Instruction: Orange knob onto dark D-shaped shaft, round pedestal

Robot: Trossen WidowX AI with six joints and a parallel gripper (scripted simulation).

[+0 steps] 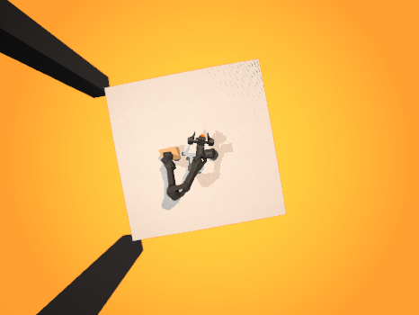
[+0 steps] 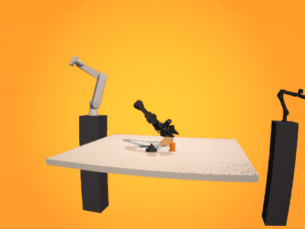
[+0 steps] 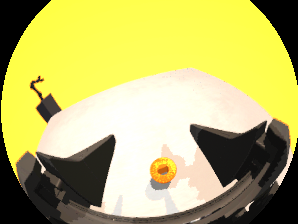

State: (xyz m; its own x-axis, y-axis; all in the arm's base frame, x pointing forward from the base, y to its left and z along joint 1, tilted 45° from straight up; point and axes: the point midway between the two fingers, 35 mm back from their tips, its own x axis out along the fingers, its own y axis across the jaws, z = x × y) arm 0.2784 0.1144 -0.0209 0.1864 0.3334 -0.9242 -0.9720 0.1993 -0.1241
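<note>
The orange knob (image 1: 202,135) (image 2: 173,147) (image 3: 157,178) stands upright on the table, apart from the pedestal. Its top faces my wrist camera and shows the hole. The dark round pedestal (image 1: 215,157) (image 2: 151,149) stands bare, with its short shaft upright, to the knob's left in the exterior view. It is not seen in the wrist view. My gripper (image 1: 201,133) (image 2: 177,131) (image 3: 153,133) is wide open and empty. It hangs above the knob, with the fingers apart on either side of it in the wrist view and not touching it. The shaft's flat side cannot be made out.
The pale table (image 1: 148,108) (image 2: 98,157) (image 3: 125,100) carries a tan block (image 1: 176,152) (image 2: 166,141) at my arm's base. Off the table, a grey arm (image 2: 99,89) and another black arm (image 2: 283,103) stand on dark pillars (image 2: 93,190) (image 2: 279,173).
</note>
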